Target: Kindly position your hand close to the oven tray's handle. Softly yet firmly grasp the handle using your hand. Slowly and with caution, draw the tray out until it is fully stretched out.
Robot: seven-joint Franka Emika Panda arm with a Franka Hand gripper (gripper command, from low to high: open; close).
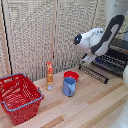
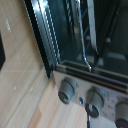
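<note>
Rack (image 1: 111,63): dark wire bars, lying flat at the exterior view's right, jutting forward from the oven toward the worktop (image 1: 85,107). Handle (image 1: 93,74): thin dark bar along the rack's front edge, above the wood.

Arm (image 1: 100,39): white with black trim, reaching down from the upper right of the exterior view; its wrist sits over the rack. End effector: visible below the wrist in the exterior view, released.

Oven (image 2: 75,30): wrist view shows a glass front, silver trim and a row of grey knobs (image 2: 67,90).

Worktop items, exterior view: red basket (image 1: 19,97) at left; slim orange bottle (image 1: 49,75) upright; blue cup (image 1: 69,86) just before a red bowl (image 1: 71,75).
</note>
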